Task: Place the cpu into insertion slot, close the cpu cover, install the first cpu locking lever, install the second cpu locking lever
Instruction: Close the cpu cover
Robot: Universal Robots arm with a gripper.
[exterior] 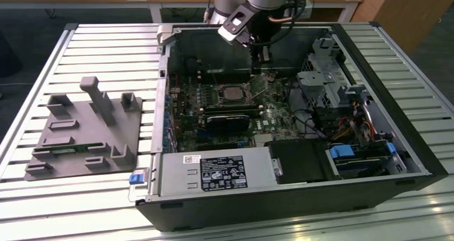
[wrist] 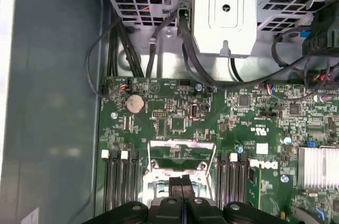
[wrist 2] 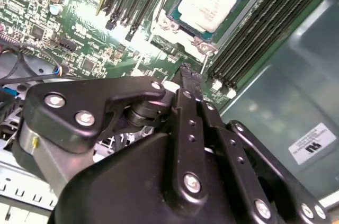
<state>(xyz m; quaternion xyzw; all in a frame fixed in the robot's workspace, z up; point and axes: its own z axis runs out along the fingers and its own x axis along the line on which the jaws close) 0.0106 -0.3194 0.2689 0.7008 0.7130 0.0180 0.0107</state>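
The cpu (wrist 2: 209, 1), a small square chip with a dull silver top, lies flat in the insertion slot (wrist 2: 170, 23) on the green motherboard; the exterior view shows the cpu (exterior: 233, 93) mid-board. The cpu cover (wrist: 183, 143), a thin silver frame with a square window, stands raised off the socket. My gripper (wrist: 181, 181) hangs just above the cover's edge with its black fingers pressed together. In the exterior view the gripper (exterior: 261, 65) sits to the right of the socket, low inside the case. A thin lever rod (wrist 2: 204, 60) sticks out beside the socket.
Long black memory slots (wrist: 119, 181) flank the socket. A black graphics card (exterior: 227, 123) lies nearer the front, with the power supply (exterior: 216, 172) in front of it. The drive cage (exterior: 322, 81) and cables (wrist: 190, 60) crowd one side. A grey fixture tray (exterior: 82, 129) rests on the table.
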